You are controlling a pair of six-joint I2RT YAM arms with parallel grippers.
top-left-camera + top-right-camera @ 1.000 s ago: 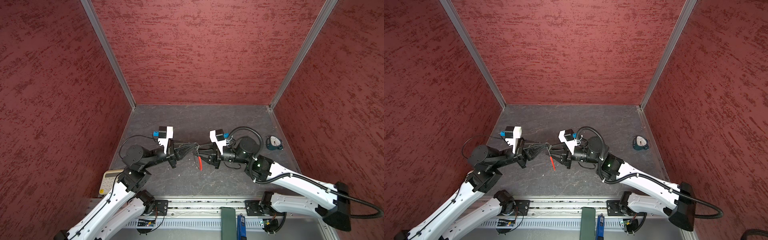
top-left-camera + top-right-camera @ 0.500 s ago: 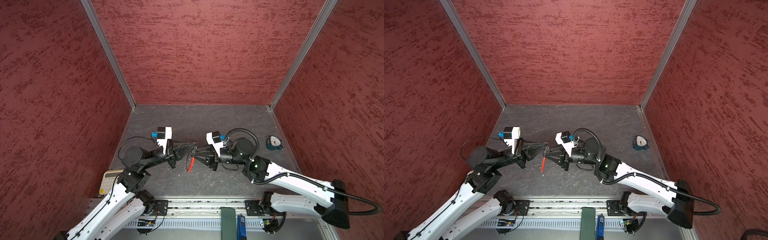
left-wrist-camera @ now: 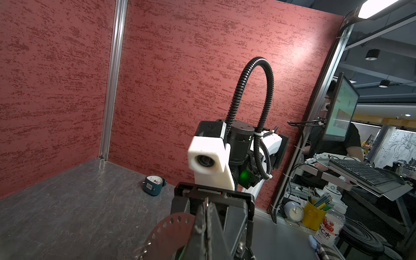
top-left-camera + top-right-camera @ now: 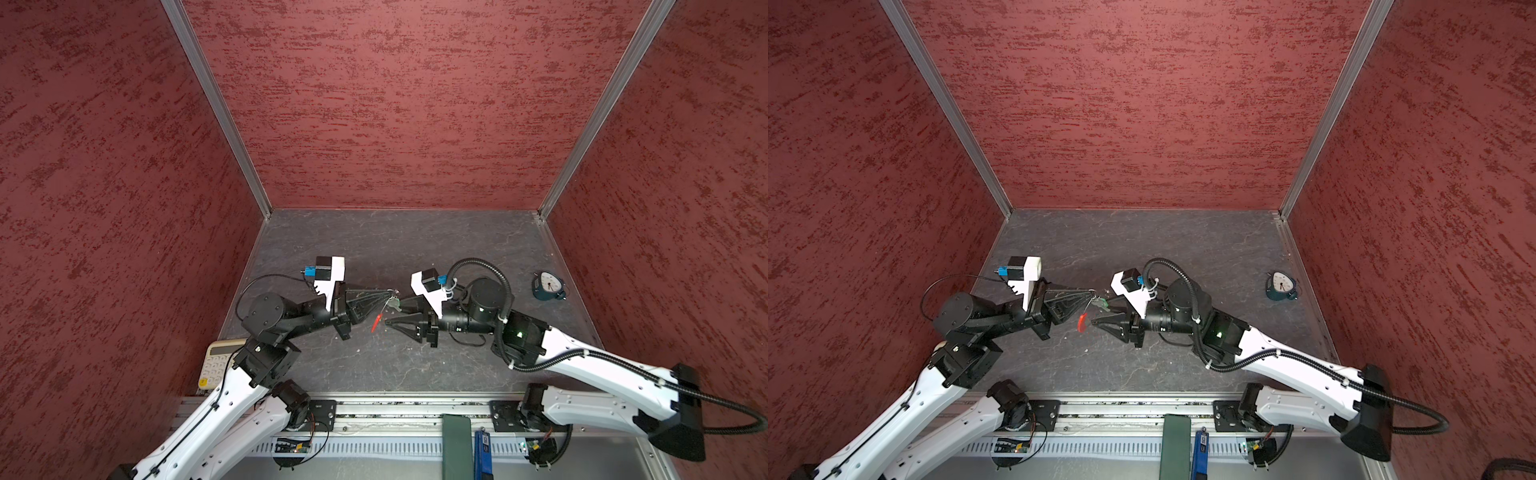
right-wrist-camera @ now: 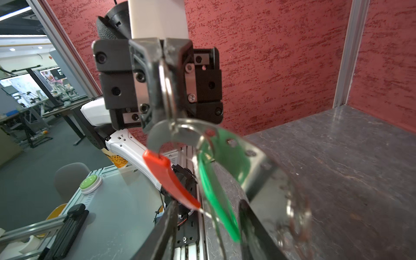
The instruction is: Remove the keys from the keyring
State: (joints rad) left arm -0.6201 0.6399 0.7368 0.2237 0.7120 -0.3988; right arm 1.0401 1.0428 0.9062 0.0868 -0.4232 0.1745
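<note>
A calculator (image 4: pixel 216 365) lies at the table's (image 4: pixel 415 249) front left corner. Above the middle of the table, the left hand (image 4: pixel 390 293) is pinched tight on the keyring (image 5: pixel 157 135), which hangs in the air with its red sleeve (image 5: pixel 166 177) and the green key (image 5: pixel 213 186). The right hand (image 4: pixel 397 314) faces it, fingers apart and gripping nothing, with the green key dangling between them. A clock (image 4: pixel 548 286) sits near the right edge.
</note>
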